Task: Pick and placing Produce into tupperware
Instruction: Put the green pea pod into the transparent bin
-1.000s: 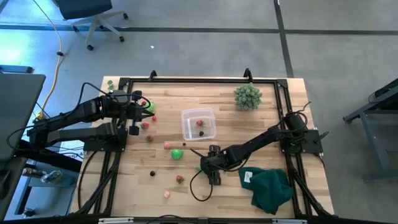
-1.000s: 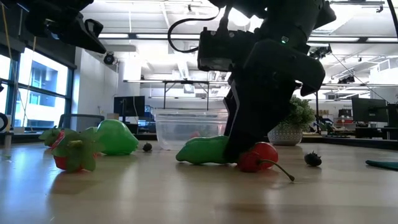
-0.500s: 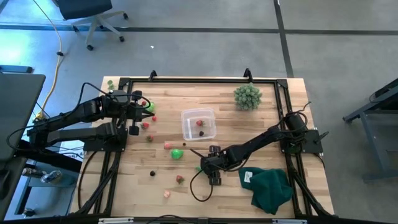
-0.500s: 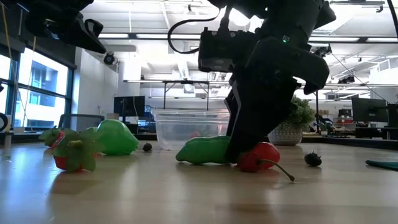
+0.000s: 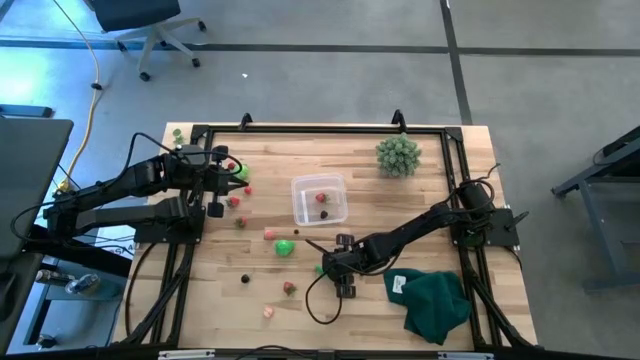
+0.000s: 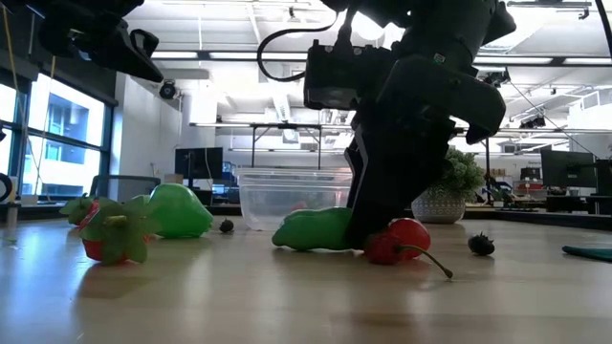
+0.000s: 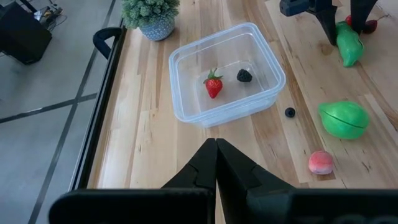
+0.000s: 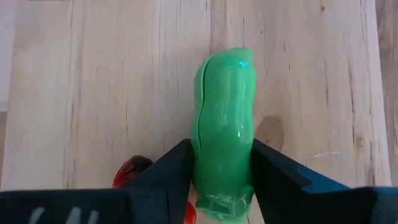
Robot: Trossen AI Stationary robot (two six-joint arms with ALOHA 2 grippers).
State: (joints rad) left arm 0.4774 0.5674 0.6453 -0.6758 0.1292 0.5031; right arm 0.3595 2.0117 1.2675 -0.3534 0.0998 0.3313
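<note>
- The elongated green piece [image 8: 222, 130] lies on the table near the tupperware [image 5: 319, 200], pinched at one end between the right gripper's [image 8: 219, 163] fingers.
- Held so far off-centre, it may swing or slip free on lifting.
- A red piece [image 6: 399, 241] touching it could get knocked away.
- The left gripper [image 7: 216, 155] waits closed and empty, at the table's left side.

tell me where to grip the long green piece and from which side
Grip the green piece across its narrow middle, from above. It lies flat on the table, long and rounded, and the right gripper has it near one end instead, one finger on each long side.
</note>
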